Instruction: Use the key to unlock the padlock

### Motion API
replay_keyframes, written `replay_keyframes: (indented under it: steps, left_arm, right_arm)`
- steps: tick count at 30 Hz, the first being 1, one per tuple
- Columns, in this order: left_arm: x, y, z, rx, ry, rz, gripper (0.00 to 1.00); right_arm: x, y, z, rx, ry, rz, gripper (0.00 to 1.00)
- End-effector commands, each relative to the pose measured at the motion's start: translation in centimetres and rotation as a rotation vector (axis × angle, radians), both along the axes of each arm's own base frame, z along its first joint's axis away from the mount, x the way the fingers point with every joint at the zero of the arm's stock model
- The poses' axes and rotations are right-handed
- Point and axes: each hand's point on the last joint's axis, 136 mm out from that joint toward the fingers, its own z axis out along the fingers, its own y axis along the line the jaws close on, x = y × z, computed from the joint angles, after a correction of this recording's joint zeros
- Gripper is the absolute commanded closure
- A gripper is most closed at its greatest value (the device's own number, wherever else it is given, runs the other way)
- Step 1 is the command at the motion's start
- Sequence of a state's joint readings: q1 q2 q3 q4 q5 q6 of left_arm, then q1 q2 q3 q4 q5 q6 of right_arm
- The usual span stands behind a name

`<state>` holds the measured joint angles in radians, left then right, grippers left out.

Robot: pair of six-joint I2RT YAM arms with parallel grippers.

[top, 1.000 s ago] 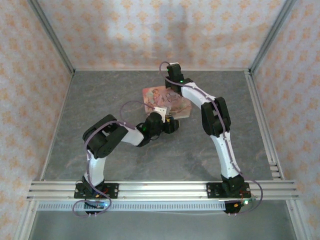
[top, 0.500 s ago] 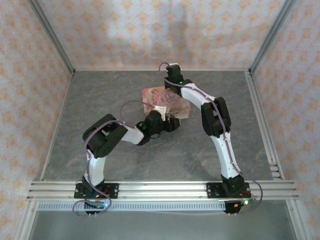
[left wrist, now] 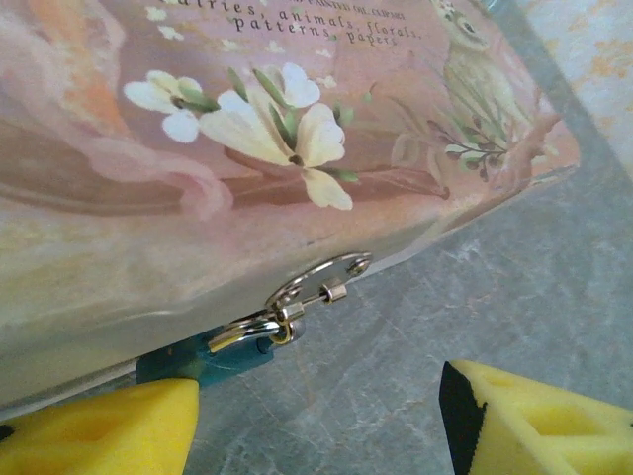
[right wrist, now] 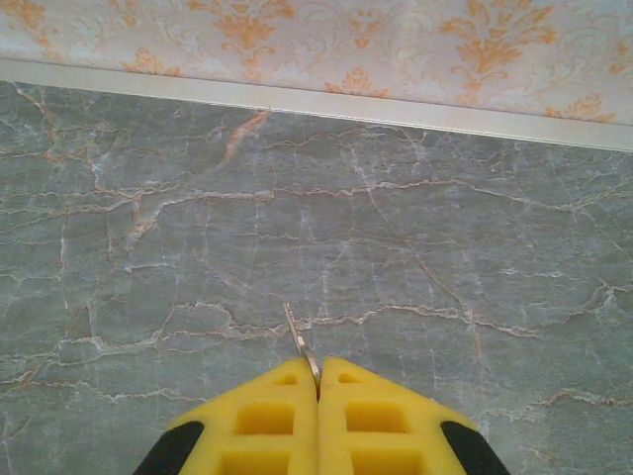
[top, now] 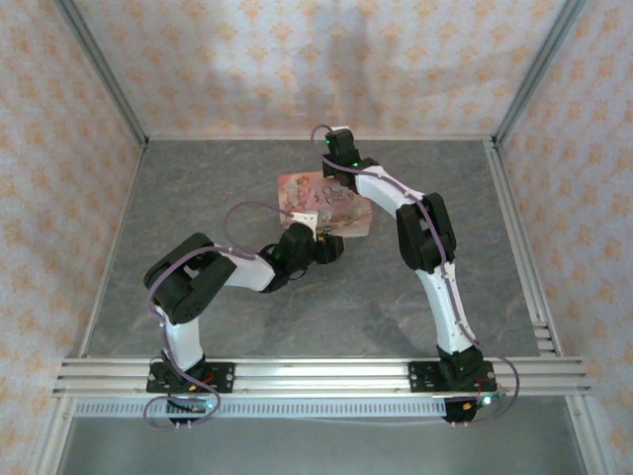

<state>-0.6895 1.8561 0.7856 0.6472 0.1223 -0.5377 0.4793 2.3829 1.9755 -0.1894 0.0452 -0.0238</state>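
Holding my right pincer (right wrist: 317, 396) clenched on the key (right wrist: 300, 339), a thin pale metal sliver poking out ahead of the pressed-together yellow pads. Past it lies grey marbled table (right wrist: 445, 198), then patterned wall (right wrist: 297, 30). Left pincer (left wrist: 316, 416) released, pads (left wrist: 534, 421) wide apart, nothing between them. Padlock (left wrist: 213, 358) sits just ahead of one pad: small blue body, thin silvery shackle up against the lower edge of the pink floral box (left wrist: 247, 148). Box looms directly ahead, overhanging the lock.
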Motion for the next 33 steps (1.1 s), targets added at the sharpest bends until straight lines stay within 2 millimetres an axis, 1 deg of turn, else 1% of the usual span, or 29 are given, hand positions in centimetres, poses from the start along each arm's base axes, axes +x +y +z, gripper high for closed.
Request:
replay_keyframes:
  steps: [1,6,10,12,15,18,21,26,29,33]
  left_arm:
    - [2.2,1.1,2.7,0.146,-0.136,0.097,0.31]
    - [1.5,1.3,3.2,0.198,-0.156,0.106,0.31]
    - [1.2,1.3,3.5,0.205,-0.159,0.09,0.42]
    - [1.1,1.3,3.5,0.212,-0.153,0.081,0.44]
    - [0.7,1.4,3.5,0.218,-0.144,0.074,0.43]
    - [0.8,1.6,3.1,0.244,-0.129,0.079,0.35]
    - [1.0,1.4,2.7,0.229,-0.129,0.084,0.31]
    - [1.5,0.3,1.5,0.193,-0.108,0.059,0.34]
    - [1.7,-0.3,0.9,0.188,-0.099,0.037,0.39]
    - [2.3,-0.7,0.8,0.162,-0.099,0.025,0.43]
  right_arm:
    - [-5.2,1.2,-6.2,-0.09,0.227,0.078,1.0]
    - [-5.3,1.2,-6.2,-0.096,0.228,0.081,1.0]
    - [-5.4,1.2,-6.2,-0.098,0.229,0.084,1.0]
    - [-5.4,1.2,-6.2,-0.097,0.228,0.084,1.0]
    - [-5.4,1.2,-6.2,-0.1,0.228,0.085,1.0]
    - [-5.4,1.3,-6.1,-0.097,0.225,0.087,1.0]
    - [-5.5,1.4,-6.1,-0.096,0.226,0.088,1.0]
    - [-5.7,1.5,-6.5,-0.1,0.236,0.094,1.0]
    - [-5.7,1.6,-6.5,-0.103,0.235,0.101,1.0]
    - [-5.9,1.7,-6.6,-0.103,0.24,0.106,1.0]
